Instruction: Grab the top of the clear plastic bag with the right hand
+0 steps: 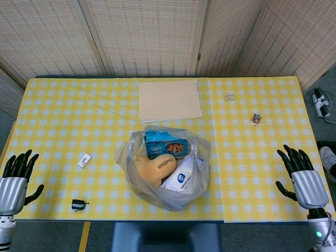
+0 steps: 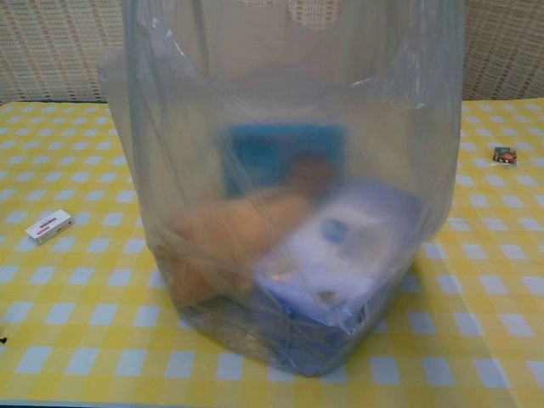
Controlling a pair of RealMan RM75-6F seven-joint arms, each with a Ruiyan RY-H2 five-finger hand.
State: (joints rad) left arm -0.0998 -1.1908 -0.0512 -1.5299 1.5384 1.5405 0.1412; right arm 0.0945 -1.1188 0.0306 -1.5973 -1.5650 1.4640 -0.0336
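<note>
We see the clear plastic bag standing near the front edge of the bench, mid-width, its top open. The right robot hand rests far right, well apart, fingers spread and empty; the left robot hand likewise at far left

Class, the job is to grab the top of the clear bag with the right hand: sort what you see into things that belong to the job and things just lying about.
Belongs to the job:
clear plastic bag
right hand

Just lying about:
cardboard sheet
white eraser
black clip
small wrapped sweet
left hand
</note>
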